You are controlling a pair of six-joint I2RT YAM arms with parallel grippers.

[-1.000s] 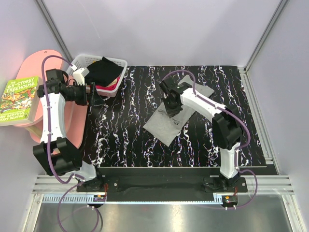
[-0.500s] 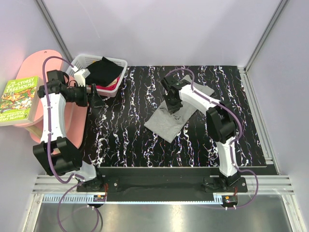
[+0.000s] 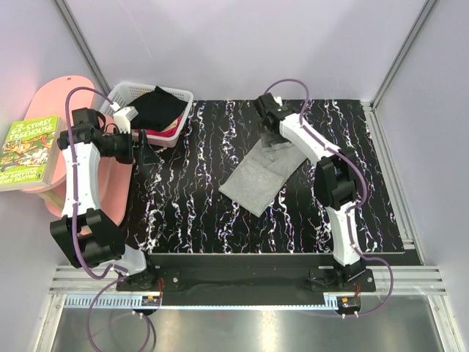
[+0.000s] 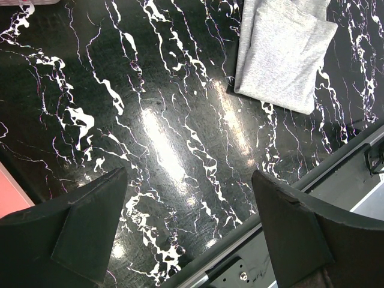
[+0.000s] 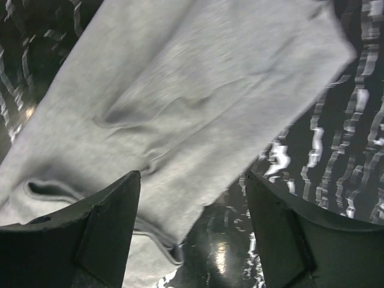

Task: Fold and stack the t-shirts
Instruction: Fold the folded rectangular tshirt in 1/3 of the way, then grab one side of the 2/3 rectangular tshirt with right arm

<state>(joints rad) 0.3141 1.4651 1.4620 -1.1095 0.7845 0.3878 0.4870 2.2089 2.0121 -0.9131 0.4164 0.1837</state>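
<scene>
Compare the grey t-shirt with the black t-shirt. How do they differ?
The grey t-shirt is light; the black t-shirt is dark. The grey t-shirt lies on the table; the black one sits in the white basket. The grey one is folded flat; the black one is heaped. Both are plain cloth.

Only legible text: the green book at far left, lying on the pink stand. Its cover title reads "65-STOREY TREEHOUSE". The smaller print is unreadable.
</scene>
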